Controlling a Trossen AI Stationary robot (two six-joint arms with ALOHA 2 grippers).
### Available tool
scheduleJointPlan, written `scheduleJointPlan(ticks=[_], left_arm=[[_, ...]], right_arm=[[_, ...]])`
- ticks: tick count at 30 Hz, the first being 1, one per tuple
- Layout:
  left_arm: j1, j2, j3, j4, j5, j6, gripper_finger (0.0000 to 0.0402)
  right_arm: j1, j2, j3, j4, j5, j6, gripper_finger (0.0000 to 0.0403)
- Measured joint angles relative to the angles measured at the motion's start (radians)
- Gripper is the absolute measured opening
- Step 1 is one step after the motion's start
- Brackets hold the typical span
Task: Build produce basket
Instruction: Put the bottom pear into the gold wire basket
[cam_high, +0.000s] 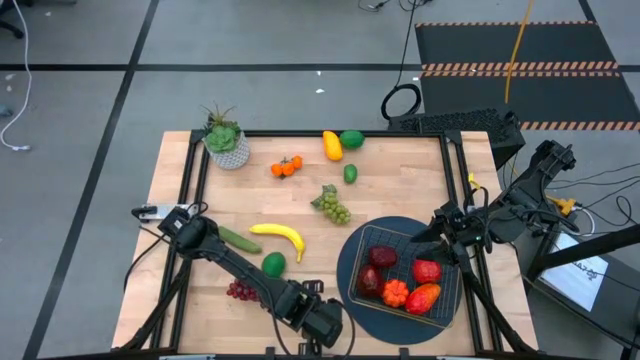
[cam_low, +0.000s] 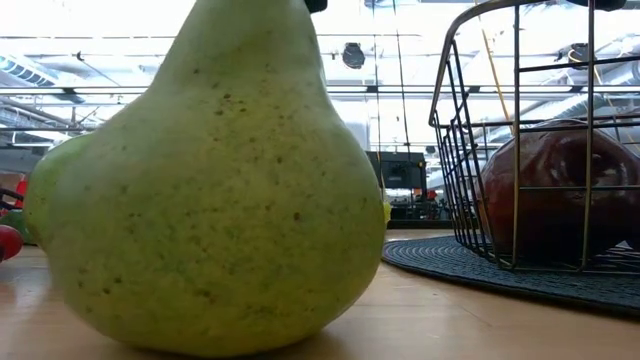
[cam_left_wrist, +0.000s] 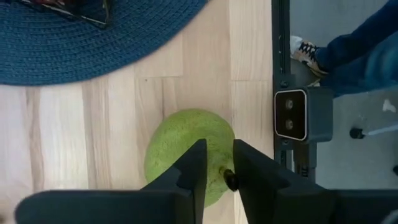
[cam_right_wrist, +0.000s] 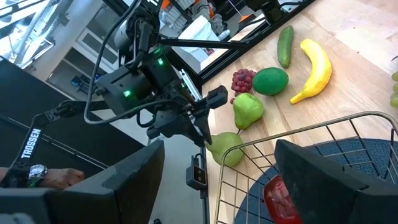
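Left jaws (cam_left_wrist: 214, 167) nearly closed on the stem of a green pear (cam_left_wrist: 186, 149), which sits upright on the desk (cam_left_wrist: 74, 143) directly beneath them, just beside the blue mat (cam_left_wrist: 93, 43). Lift straight up; a stem grip likely swings. Right jaws (cam_right_wrist: 217, 180) gape empty over the wire basket (cam_high: 440, 250).

You have a green pear (cam_low: 215, 190) filling the near left on the wood table (cam_low: 420, 320); right of it the wire basket (cam_low: 500, 130) sits on the dark mat (cam_low: 450, 262), holding a dark red fruit (cam_low: 555, 190)
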Motion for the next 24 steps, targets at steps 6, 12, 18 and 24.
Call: scheduleJointPlan(ticks=[6, 12, 18, 24], left_arm=[[0.011, -0.003, 0.0, 0.001, 0.023, -0.033, 0.0075], [0.015, -0.005, 0.016, -0.005, 0.022, -0.033, 0.0122], [0.014, -0.006, 0.016, -0.007, 0.038, -0.027, 0.0158], [0.003, -0.006, 0.016, -0.025, 0.053, -0.004, 0.0147]], right_arm=[[0.0, 0.0, 0.0, 0.0, 0.0, -0.006, 0.0297], [0.0, 0.0, 0.0, 0.0, 0.0, -0.018, 0.0297], [0.0, 0.0, 0.0, 0.0, 0.0, -0.007, 0.0297], [0.0, 0.0, 0.0, 0.0, 0.0, -0.007, 0.0297]])
